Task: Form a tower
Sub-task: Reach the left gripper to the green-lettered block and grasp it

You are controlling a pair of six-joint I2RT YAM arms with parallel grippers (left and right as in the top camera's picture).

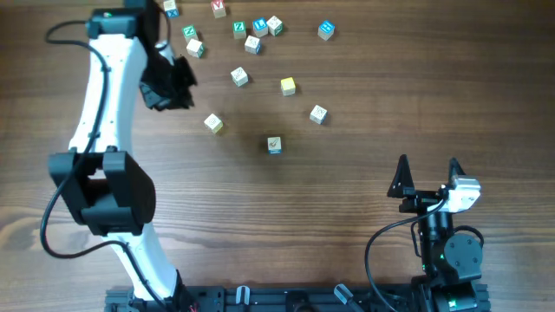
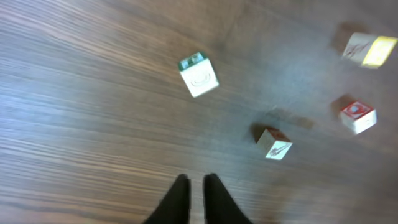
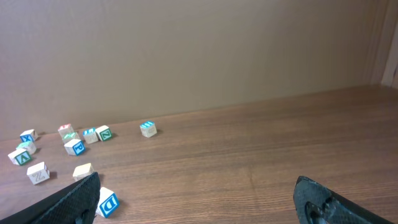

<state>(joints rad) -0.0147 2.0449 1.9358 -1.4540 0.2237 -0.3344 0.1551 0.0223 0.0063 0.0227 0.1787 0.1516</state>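
Overhead, left gripper (image 1: pixel 172 88): nearly closed, empty, just beside the cubes (image 1: pixel 239 77).
Overhead, cubes: scattered singly on the far table (image 1: pixel 347 217), none stacked.
Overhead, right gripper (image 1: pixel 427 169): spread wide, empty, well apart from the cubes.
Left wrist, fingers (image 2: pixel 177 199): slightly apart, nothing held; four loose cubes (image 2: pixel 199 74) seen.
Right wrist, fingers (image 3: pixel 74 202): wide apart; cubes (image 3: pixel 107 202) seen at left.

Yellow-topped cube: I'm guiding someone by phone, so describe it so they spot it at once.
On the wooden table, find the scatter of small cubes near the far edge. Right of its middle sits the yellow-topped cube; its top is plain yellow, while its neighbours show pale printed tops.
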